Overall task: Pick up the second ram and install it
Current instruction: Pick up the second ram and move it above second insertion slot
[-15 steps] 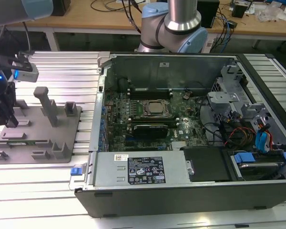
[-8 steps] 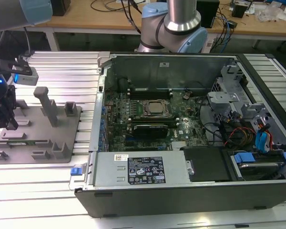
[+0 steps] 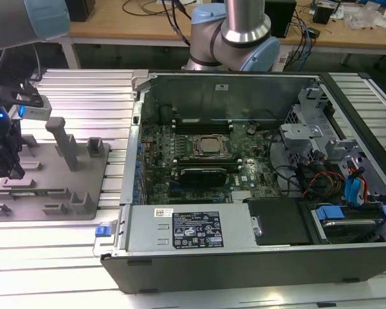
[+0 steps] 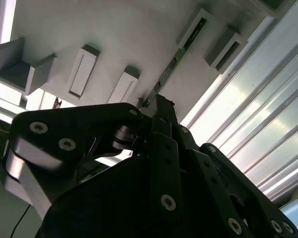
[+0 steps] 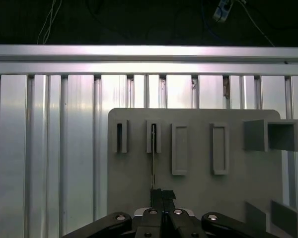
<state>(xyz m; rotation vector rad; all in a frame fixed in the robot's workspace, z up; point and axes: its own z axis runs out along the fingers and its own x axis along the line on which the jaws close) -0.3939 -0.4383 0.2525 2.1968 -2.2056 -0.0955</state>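
The second ram (image 3: 38, 191) is a thin green stick standing on edge in a slot of the grey fixture tray (image 3: 83, 174) at the exterior view's left. In the first wrist view the second ram (image 5: 153, 163) shows edge-on, running from its slot block toward my gripper (image 5: 163, 193). The fingers are pressed together, with nothing visibly between them. In the exterior view my gripper (image 3: 6, 170) hangs a little above the tray's left part. In the second wrist view the second ram (image 4: 181, 52) runs up to the tip of my gripper (image 4: 161, 101).
An open computer case (image 3: 347, 129) lies at the exterior view's right, with the CPU socket (image 3: 209, 147), black memory slots (image 3: 199, 122) and a black expansion card (image 3: 206, 174) on its board. Tall grey posts (image 3: 61, 138) stand on the tray. The tray (image 5: 198, 193) rests on a ribbed aluminium table (image 5: 39, 148).
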